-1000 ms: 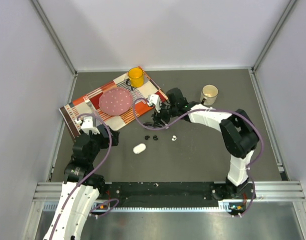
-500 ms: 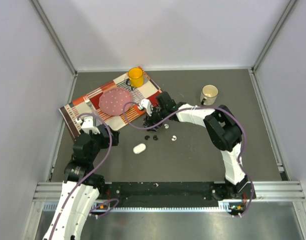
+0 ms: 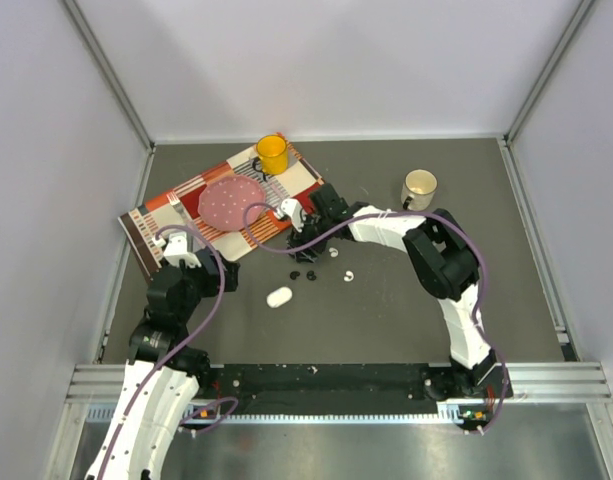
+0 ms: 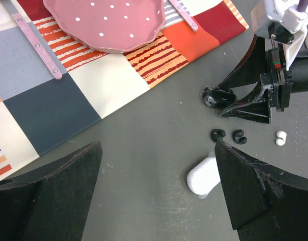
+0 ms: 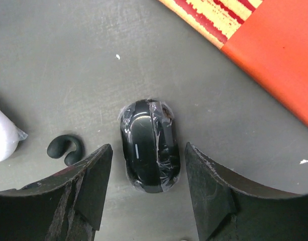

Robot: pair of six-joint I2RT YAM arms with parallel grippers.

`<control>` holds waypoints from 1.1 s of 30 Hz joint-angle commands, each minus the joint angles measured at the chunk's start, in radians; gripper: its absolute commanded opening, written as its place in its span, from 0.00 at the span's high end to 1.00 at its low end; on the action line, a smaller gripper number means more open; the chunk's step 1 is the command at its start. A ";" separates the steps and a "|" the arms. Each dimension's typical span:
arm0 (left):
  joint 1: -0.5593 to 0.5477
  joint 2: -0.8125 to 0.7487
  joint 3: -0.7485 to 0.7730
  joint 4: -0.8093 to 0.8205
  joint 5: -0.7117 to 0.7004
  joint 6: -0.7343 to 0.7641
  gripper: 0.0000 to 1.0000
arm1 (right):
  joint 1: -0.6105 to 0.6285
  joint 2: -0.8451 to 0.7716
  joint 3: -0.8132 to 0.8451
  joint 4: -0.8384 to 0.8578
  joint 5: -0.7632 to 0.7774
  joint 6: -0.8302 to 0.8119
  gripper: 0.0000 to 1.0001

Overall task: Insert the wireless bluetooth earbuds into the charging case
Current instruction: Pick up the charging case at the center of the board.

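Observation:
A black charging case, closed and wrapped in clear film, lies on the grey table. My right gripper is open and straddles it, with a gap on both sides. The left wrist view shows that case low between the right fingers. Two black earbuds lie just in front of it, with a white earbud to their right. A closed white case rests nearer to me. My left gripper hangs wide open above bare table, left of the white case. A second white earbud sits beside the right gripper.
A checked placemat at the back left carries a pink dotted plate, cutlery and a yellow mug. A beige cup stands at the back right. The mat's orange corner lies close behind the black case.
My right arm has swung left to the mat's corner and come down over the black case, its jaws narrowing slightly. The left arm has not moved.

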 commanded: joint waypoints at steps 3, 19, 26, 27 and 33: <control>0.006 0.004 0.035 0.041 0.002 0.013 0.01 | 0.027 0.031 0.036 -0.023 0.002 0.022 0.43; 0.006 -0.002 0.065 0.016 0.003 -0.008 0.01 | 0.030 -0.154 -0.064 0.100 0.034 0.130 0.90; 0.006 -0.054 0.096 -0.001 0.124 -0.057 0.01 | 0.029 -0.519 -0.354 0.445 0.023 0.250 1.00; 0.007 -0.045 0.101 -0.001 0.191 -0.089 0.01 | 0.030 -0.544 -0.397 0.451 0.009 0.247 1.00; 0.006 0.110 0.124 0.181 0.573 -0.293 0.01 | 0.082 -0.749 -0.536 0.446 0.113 0.171 1.00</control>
